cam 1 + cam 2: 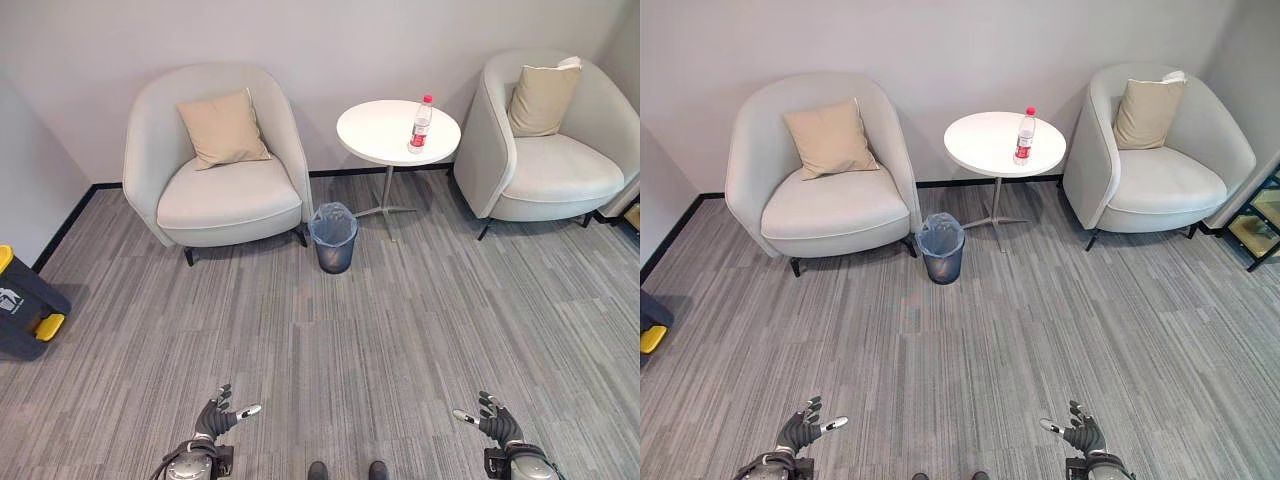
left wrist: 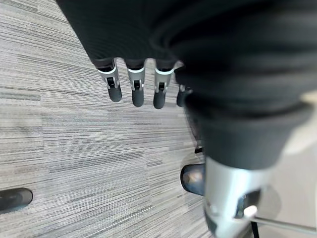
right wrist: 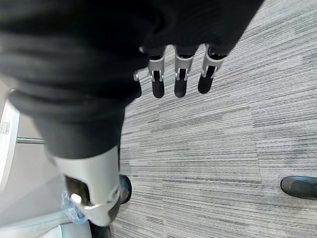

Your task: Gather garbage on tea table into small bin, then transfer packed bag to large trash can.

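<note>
- On the table (image 1: 385, 130), near its right edge, a bottle (image 1: 421, 124) stood upright.
- Left of the table's foot, on the floor, sat the bin (image 1: 333, 237), lined with a bag.
- Well short of the table, the left hand (image 1: 216, 416) and right hand (image 1: 494, 418) hung spread and empty.

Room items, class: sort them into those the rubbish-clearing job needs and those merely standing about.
Needed for the job:
bottle
round table
small bin
large trash can

Just standing about:
left armchair
right armchair
cushions
</note>
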### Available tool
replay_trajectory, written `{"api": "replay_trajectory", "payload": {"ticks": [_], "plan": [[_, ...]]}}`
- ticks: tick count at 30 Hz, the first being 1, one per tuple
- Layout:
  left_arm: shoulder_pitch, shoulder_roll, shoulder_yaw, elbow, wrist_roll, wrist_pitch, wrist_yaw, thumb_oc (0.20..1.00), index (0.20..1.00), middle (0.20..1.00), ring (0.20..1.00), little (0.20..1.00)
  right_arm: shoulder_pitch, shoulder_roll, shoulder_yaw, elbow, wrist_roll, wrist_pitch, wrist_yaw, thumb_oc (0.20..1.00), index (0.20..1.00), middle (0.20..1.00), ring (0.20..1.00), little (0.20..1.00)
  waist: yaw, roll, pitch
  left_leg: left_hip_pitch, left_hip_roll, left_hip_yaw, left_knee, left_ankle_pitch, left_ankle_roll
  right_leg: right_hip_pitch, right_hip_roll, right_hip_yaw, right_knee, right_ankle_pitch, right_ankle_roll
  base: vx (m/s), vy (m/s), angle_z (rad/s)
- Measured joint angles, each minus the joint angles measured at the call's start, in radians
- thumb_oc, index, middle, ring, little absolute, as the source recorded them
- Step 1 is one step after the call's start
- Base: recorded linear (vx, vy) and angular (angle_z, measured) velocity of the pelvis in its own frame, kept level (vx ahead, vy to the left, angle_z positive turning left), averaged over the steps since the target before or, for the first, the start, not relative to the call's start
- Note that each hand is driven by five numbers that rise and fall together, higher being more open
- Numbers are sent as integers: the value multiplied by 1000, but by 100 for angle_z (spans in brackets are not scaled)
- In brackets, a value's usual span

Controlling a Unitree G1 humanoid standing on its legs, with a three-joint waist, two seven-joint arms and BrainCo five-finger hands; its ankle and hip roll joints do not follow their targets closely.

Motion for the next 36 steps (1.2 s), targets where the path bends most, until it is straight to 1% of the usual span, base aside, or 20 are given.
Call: {"api": "replay_trajectory", "payload": {"ticks": [6, 11, 15, 16, 17, 19, 20, 21, 22, 25, 27, 28, 29, 30, 31, 32, 33, 34, 35, 36], "plan": [[-3, 0, -1, 0, -2, 1, 1, 1000, 1000, 1000, 1000, 1000, -6, 2, -1, 28, 33, 1, -1, 1000, 1000, 1000, 1000, 1000, 2, 0, 1, -20, -1, 10, 1, -8, -6, -31, -1, 13, 0, 2, 1, 9, 40, -6], [-32, 5, 0, 0, -7, 5, 2, 1000, 1000, 1000, 1000, 1000, -37, 27, -35, 62, 79, 4, -1, 1000, 1000, 1000, 1000, 1000, 2, -33, 35, -52, -10, 37, 8, -10, 3, -77, -2, 52, 7, 21, 11, -13, 99, -22], [-75, 13, 6, 0, -8, 5, 8, 1000, 1000, 1000, 1000, 1000, -100, 27, -35, 73, 91, 15, -8, 1000, 1000, 1000, 1000, 1000, 4, -47, 72, -95, -13, 80, 21, -21, 18, -149, -6, 86, 54, 17, 24, -4, 75, -31], [-78, 14, 7, 0, -8, 5, 8, 1000, 1000, 1000, 1000, 1000, -104, 27, -35, 73, 96, 17, -13, 1000, 1000, 1000, 1000, 1000, 6, -46, 77, -95, -9, 93, 22, -22, 24, -162, -6, 95, 78, 12, 25, 12, 38, -21], [-83, 17, 8, 0, -8, 5, 9, 1000, 1000, 1000, 1000, 1000, -106, 27, -35, 72, 97, 17, -16, 1000, 1000, 1000, 1000, 1000, 2, -45, 83, -92, -10, 101, 23, -19, 31, -169, -8, 94, 95, -7, 45, 14, 53, -18], [-93, 17, 9, -1, -26, 4, 12, 1000, 1000, 1000, 1000, 1000, -110, 28, -32, 72, 97, 19, -17, 1000, 1000, 1000, 1000, 1000, 4, -42, 87, -91, -13, 122, 25, -23, 36, -200, -10, 93, 147, -18, 50, 78, 37, -32], [-98, 15, 31, 0, -42, 3, 17, 1000, 1000, 1000, 1000, 1000, -132, 29, -31, 68, 96, 20, -17, 1000, 1000, 1000, 1000, 1000, 9, -40, 107, -83, -8, 152, 21, -28, 38, -238, -11, 66, 200, -37, 76, 175, -34, -69], [-99, 14, 48, 4, -42, 2, 25, 1000, 1000, 1000, 1000, 1000, -153, 34, -31, 52, 96, 20, -17, 1000, 1000, 1000, 1000, 1000, 10, -40, 125, -68, -4, 180, 22, -33, 44, -259, -25, 4, 238, -59, 80, 164, -72, -92], [-93, 10, 48, 12, -46, 3, 35, 1000, 1000, 1000, 1000, 1000, -167, 33, -28, 33, 95, 20, -17, 1000, 1000, 1000, 1000, 1000, 9, -33, 136, -45, -2, 210, 20, -60, 36, -277, -65, -71, 243, -78, 82, 190, -93, -84], [-96, 4, 46, 15, -46, 0, 41, 1000, 1000, 1000, 1000, 1000, -165, 36, 9, 15, 94, 21, -16, 1000, 1000, 1000, 1000, 1000, 3, -34, 137, -19, 2, 230, 24, -92, 30, -339, -134, -77, 158, -39, 117, 251, -140, -37], [-108, -2, 45, 19, -46, -1, 42, 1000, 1000, 1000, 1000, 1000, -149, 36, 8, 15, 93, 22, -16, 1000, 1000, 1000, 1000, 1000, 3, -35, 137, 4, 7, 218, 30, -115, 8, -358, -162, -121, 124, -21, 121, 328, -215, 34], [-105, -3, 37, 15, -46, -2, 42, 1000, 1000, 1000, 1000, 1000, -106, 35, 5, 11, 80, 22, -18, 1000, 1000, 1000, 1000, 1000, -22, -39, 135, 30, 12, 160, 31, -129, -16, -327, -175, -126, 98, 16, 119, 251, -171, 89], [-103, -11, 36, 13, -45, -6, 40, 1000, 1000, 1000, 1000, 1000, -85, 31, 6, 17, 73, 22, -17, 1000, 1000, 1000, 1000, 1000, -25, -30, 135, 59, 31, 135, 27, -132, -33, -299, -166, -135, 109, 79, 104, 250, -223, 103], [-89, -32, 35, 17, -45, -7, 42, 1000, 1000, 1000, 1000, 1000, -62, 26, 4, 29, 67, 24, -18, 1000, 1000, 1000, 1000, 1000, -24, -4, 120, 86, 64, 116, 26, -133, -69, -274, -135, -156, 118, 88, 97, 187, -256, 45], [-87, -34, 35, 17, -45, -7, 42, 1000, 1000, 1000, 1000, 1000, -60, 26, 4, 29, 67, 24, -18, 1000, 1000, 1000, 1000, 1000, -24, -2, 119, 86, 65, 116, 27, -134, -69, -272, -134, -157, 117, 88, 96, 188, -257, 23], [-59, -53, 35, 16, -46, -10, 41, 1000, 1000, 1000, 1000, 1000, -59, 14, 3, 24, 65, 23, -18, 1000, 1000, 1000, 1000, 1000, -12, 27, 98, 76, 126, 102, 79, -136, -83, -228, -82, -178, 79, 79, 63, 189, -263, 21], [-66, -56, 33, 23, -46, -7, 41, 1000, 1000, 1000, 1000, 1000, -60, 15, -3, 19, 65, 21, -18, 1000, 1000, 1000, 1000, 1000, -21, 20, 96, 53, 130, 72, 131, -135, -87, -204, -75, -189, 52, 96, 53, 165, -237, 22], [-66, -60, 29, 23, -46, -7, 40, 1000, 1000, 1000, 1000, 1000, -61, 14, -19, 3, 65, 17, -18, 1000, 1000, 1000, 1000, 1000, -15, 13, 92, 27, 136, 64, 188, -135, -88, -190, -68, -192, 30, 111, 15, 215, -313, 14], [-64, -66, 28, 24, -46, -7, 39, 1000, 1000, 1000, 1000, 1000, -75, 8, -23, -8, 66, 11, -19, 1000, 1000, 1000, 1000, 1000, -14, 15, 90, 14, 148, 58, 229, -119, -114, -174, -53, -194, 26, 96, -3, 145, -229, 19], [-73, -69, 26, 38, -46, -3, 37, 1000, 1000, 1000, 1000, 1000, -84, 3, -25, -13, 67, 11, -20, 1000, 1000, 1000, 1000, 1000, -26, 14, 88, -27, 164, 29, 313, -115, -123, -154, -52, -212, 19, 78, -19, 140, -207, 28]]}}
